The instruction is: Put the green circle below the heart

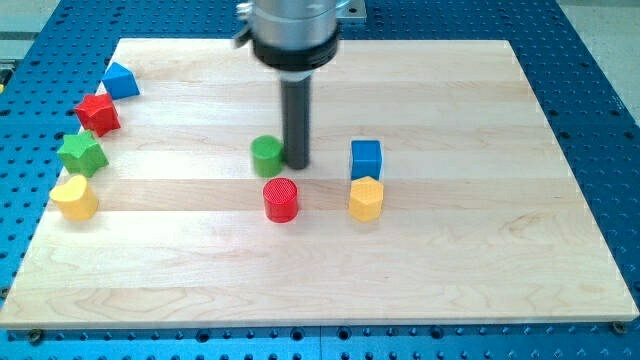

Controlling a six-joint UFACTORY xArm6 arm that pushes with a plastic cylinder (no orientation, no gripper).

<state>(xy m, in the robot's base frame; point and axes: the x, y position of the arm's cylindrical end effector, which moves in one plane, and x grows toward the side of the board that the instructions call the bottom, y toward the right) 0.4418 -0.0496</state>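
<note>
Tip: my tip (pixel 297 165) touching right side of green circular block (pixel 266 155)
Heart: yellow heart-shaped block (pixel 74 197), table's (pixel 450 260) left edge
Claw: none, bare rod

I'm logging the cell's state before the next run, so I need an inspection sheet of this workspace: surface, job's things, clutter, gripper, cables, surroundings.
Surface: wooden board, flat, no marks or spills seen.
Job's things: green circle near the middle; yellow heart at the view's left edge, far from it.
Clutter: red cylinder just below the green circle; blue cube with yellow hexagon touching below it; blue block, red star and green star along the left edge.
Gripper: none fitted; my tip sits right beside the green circle, on its right.
Cables: nothing seen.
Surroundings: blue perforated table around the board.
</note>
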